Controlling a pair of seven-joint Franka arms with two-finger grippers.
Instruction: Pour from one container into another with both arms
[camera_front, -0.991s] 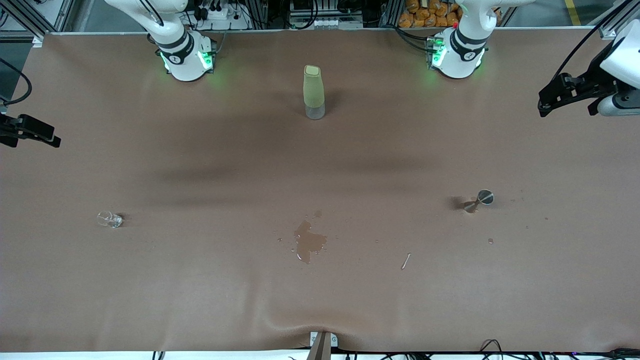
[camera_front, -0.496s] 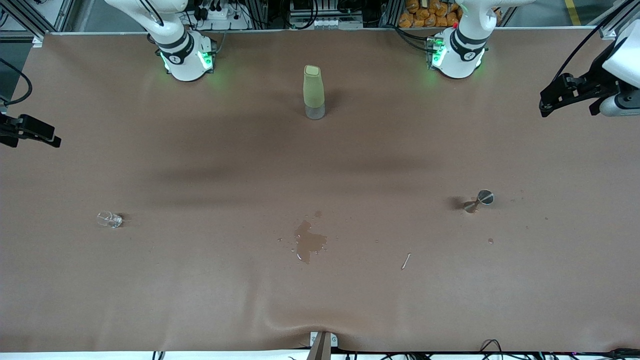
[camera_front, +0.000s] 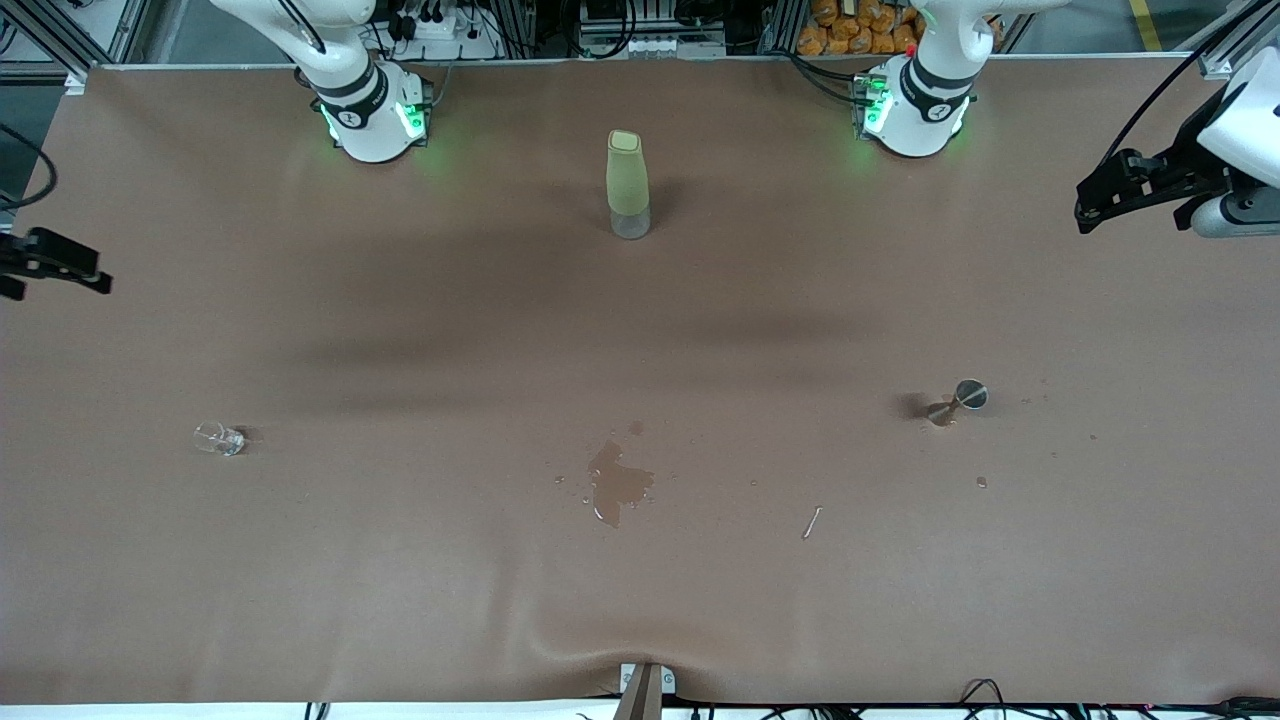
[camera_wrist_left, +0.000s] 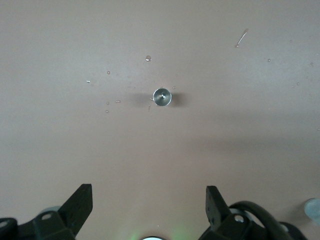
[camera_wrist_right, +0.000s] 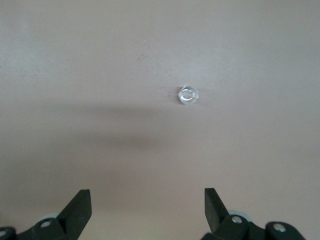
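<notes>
Nearest the front camera lies a brown puddle on the table, mid-way along it. A little farther off, toward my right arm's end, stands the small clear glass. Level with it toward my left arm's end stands the metal jigger. Farthest, between my bases, is the tall green bottle.

The glass I judge light, brittle and slick, so I would pinch it low across its wall with gentle force. The jigger looks stiff and light but top-heavy (a narrow waist between two cones); that waist is my hold.

My left gripper hangs high over the jigger, fingers spread wide and empty. My right gripper hangs likewise over the glass, wide and empty.

My wrist views look straight down into both mouths, which the front view cannot; only the front view shows the whole bottle and the puddle
</notes>
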